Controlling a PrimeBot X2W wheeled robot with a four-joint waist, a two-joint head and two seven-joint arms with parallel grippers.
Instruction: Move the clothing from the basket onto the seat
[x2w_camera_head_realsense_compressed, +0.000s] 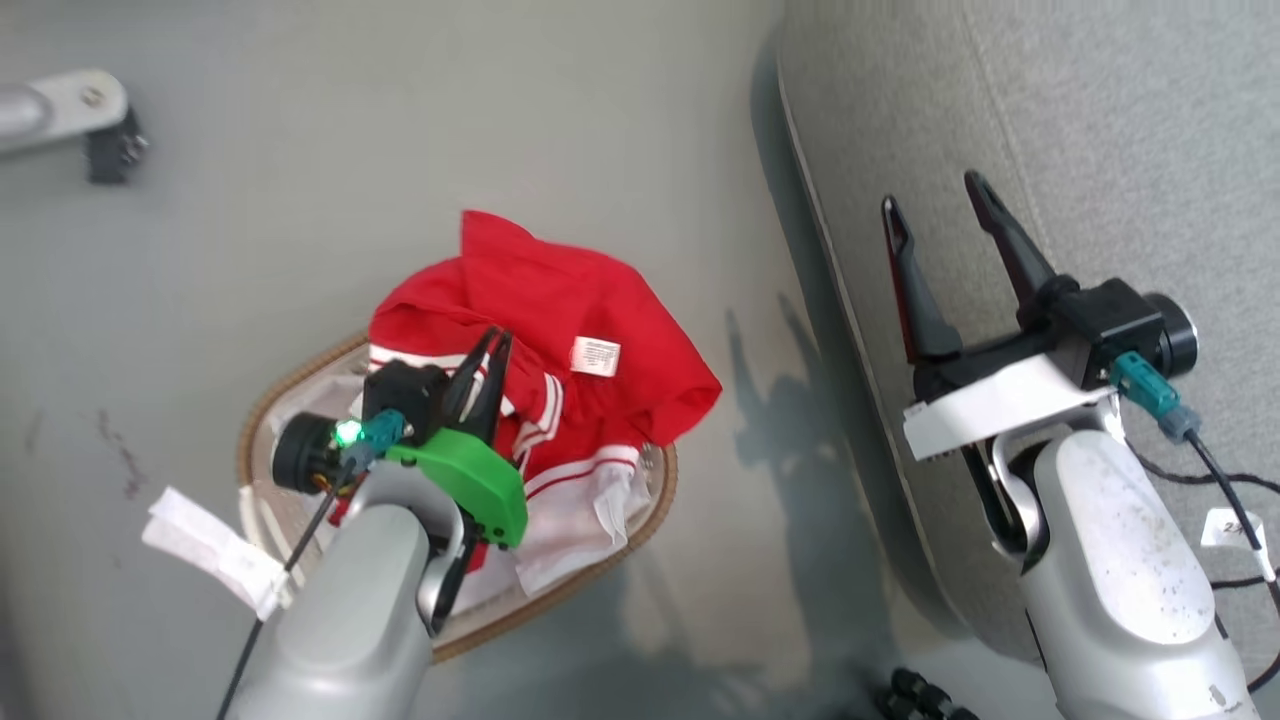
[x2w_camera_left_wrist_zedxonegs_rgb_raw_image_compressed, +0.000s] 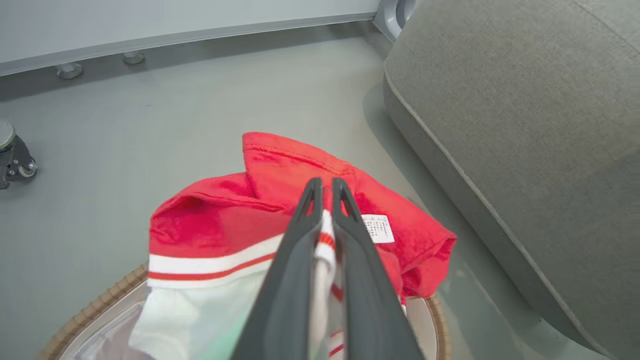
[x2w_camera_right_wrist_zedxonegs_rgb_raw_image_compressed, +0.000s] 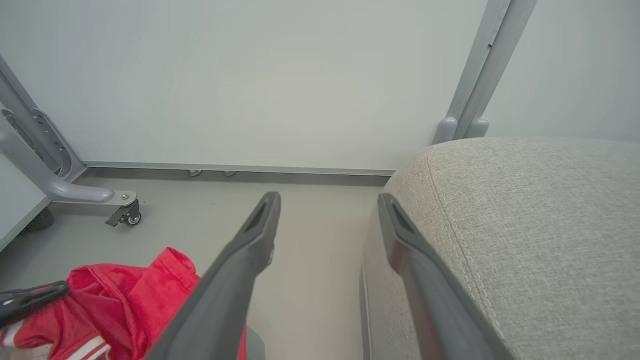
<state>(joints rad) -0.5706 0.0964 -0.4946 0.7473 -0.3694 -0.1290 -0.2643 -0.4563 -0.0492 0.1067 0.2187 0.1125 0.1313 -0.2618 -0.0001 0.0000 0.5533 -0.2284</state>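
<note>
Pinching the clothing (x2w_camera_head_realsense_compressed: 560, 300) over the basket (x2w_camera_head_realsense_compressed: 590, 575), the left gripper (x2w_camera_head_realsense_compressed: 497, 340) is clamped; right gripper (x2w_camera_head_realsense_compressed: 931, 195) gapes above the seat (x2w_camera_head_realsense_compressed: 1100, 120).

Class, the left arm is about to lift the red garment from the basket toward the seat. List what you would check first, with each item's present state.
1. Left end effector shut on the red garment: ok, white striped fabric is clamped in it.
2. Right end effector open, holding nothing: ok.
3. Garment free of the basket: cannot tell; its lower part is partly hidden behind the left arm.
4. One garment pinched, not two: cannot tell.
5. Seat bare where it shows: ok.
</note>
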